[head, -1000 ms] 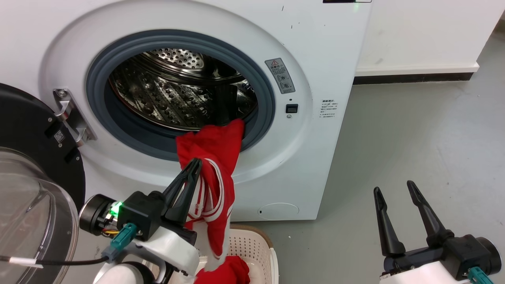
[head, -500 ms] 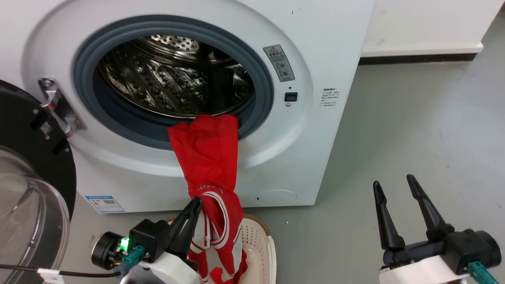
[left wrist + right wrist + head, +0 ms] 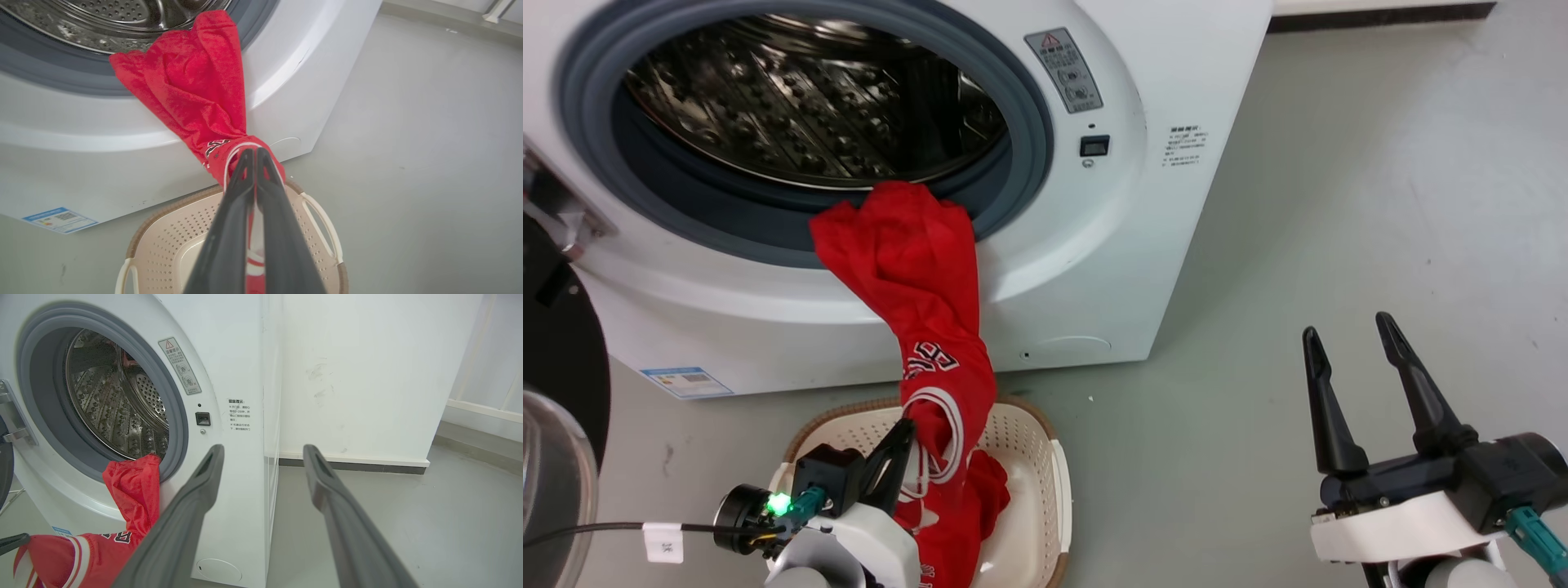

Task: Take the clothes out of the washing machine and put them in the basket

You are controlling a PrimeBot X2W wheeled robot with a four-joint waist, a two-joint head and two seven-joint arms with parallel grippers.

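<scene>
Your left gripper [image 3: 252, 153], at the lower centre of its wrist view, is clamped on the red clothes [image 3: 907, 261]. They stretch from the door opening of the washing machine [image 3: 1094, 245], upper left in the head view, down into the basket [image 3: 1033, 457] at bottom centre-left. Your right gripper [image 3: 1347, 328], at lower right, hangs with its fingers spread, holding nothing.

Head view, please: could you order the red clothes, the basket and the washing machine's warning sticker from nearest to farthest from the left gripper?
1. The red clothes: held in the jaws of the left gripper.
2. The basket: just beneath it.
3. The warning sticker: high on the front of the washing machine.
</scene>
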